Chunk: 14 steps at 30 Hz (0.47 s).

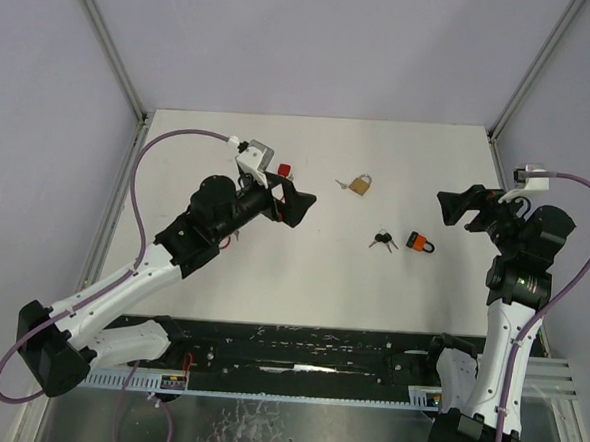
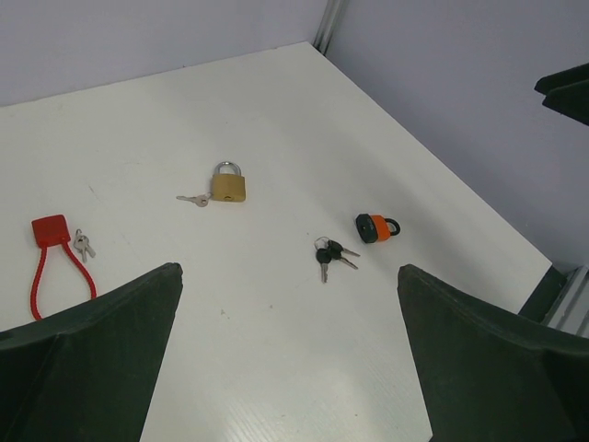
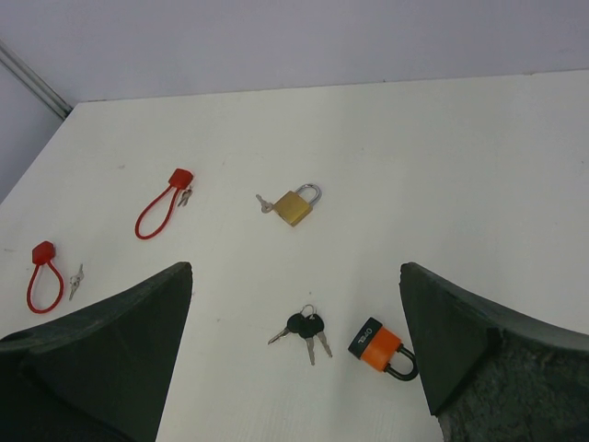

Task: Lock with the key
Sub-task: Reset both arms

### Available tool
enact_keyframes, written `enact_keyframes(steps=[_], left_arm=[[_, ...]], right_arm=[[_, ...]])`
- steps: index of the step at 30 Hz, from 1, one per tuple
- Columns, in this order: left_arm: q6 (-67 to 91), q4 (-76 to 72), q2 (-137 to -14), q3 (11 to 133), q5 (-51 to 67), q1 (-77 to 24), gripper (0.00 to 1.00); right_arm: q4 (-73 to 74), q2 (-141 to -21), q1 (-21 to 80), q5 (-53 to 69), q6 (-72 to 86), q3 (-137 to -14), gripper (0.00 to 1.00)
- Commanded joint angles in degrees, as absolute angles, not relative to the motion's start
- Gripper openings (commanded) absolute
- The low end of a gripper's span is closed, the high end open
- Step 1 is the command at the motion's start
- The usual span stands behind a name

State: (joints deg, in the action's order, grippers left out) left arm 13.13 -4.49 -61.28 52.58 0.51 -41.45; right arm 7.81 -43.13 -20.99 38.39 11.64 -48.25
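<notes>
Hovering wide and empty: left gripper (image 1: 301,203), right gripper (image 1: 454,209); approach step, seemingly; next, 1 should grasp the keys (image 1: 382,240) near orange padlock (image 1: 421,243).

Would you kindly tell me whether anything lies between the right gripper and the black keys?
Nothing visible does. The right gripper hangs open above the table, with the keys straight ahead. The orange padlock lies close beside them, not touching, and might crowd the grasp.
</notes>
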Motion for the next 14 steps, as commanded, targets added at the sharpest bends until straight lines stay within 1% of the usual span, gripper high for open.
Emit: enact_keyframes(steps=[1, 14], left_arm=[[14.94, -7.9, -62.45, 54.62, 2.8, -39.36, 1.0], [14.64, -7.75, -63.22, 54.1, 2.72, -37.82, 1.0]], right_arm=[[5.14, -42.89, -20.83, 38.05, 11.59, -50.76, 1.0], [5.57, -43.06, -20.84, 38.16, 10.41, -50.83, 1.0]])
